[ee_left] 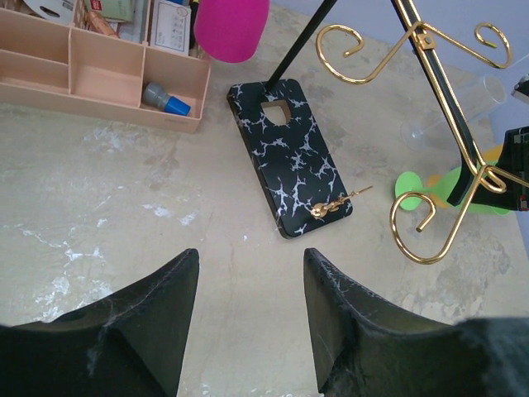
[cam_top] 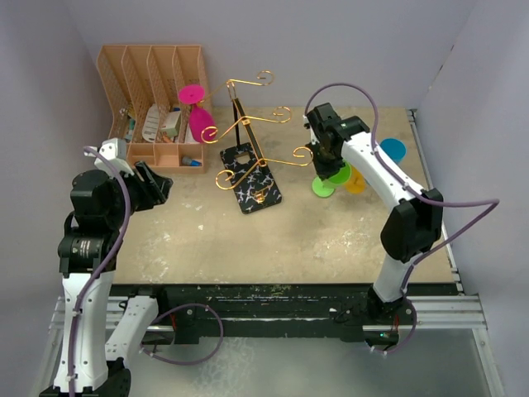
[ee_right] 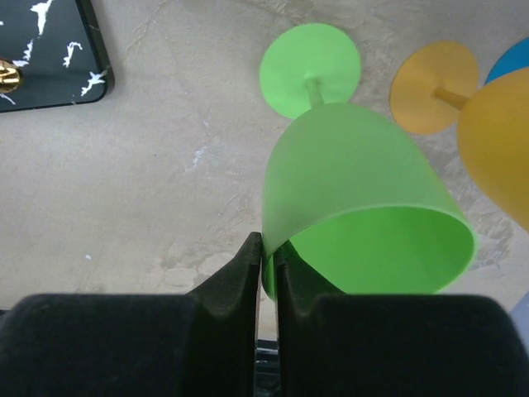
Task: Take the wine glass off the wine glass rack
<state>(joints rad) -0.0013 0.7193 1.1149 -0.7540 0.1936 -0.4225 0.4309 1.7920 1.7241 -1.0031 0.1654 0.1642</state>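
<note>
Fingers point(ee_right: 240, 285) of the right gripper point(ee_right: 263, 248) were pressed almost together on the rim of the green wine glass point(ee_right: 355, 190), its thin wall caught between them at the lower middle of the wrist view. The glass was tilted, with its round foot not yet flat on the table point(ee_right: 165, 165). It was off the wine glass rack point(cam_top: 248, 124) and just to the right of it in the overhead view. A yellow wine glass point(ee_right: 496, 141) stood close beside it and a blue glass point(cam_top: 393, 150) behind.

We judged the step in hand to be the letting go. We would part the fingers slowly and evenly, then lift straight up clear of the rim. We would avoid any sideways drag, since a tall bowl on a thin stem would tip easily into its yellow neighbour.

The green glass looked like frosted, translucent plastic, light in colour and tulip-shaped.

The left gripper point(ee_left: 250, 256) hung over bare table with its fingers well apart, holding nothing. On the rack, a pink wine glass point(cam_top: 196, 106) hung bowl down from a gold arm at the upper left, beside the orange desk organiser point(cam_top: 153, 74).
</note>
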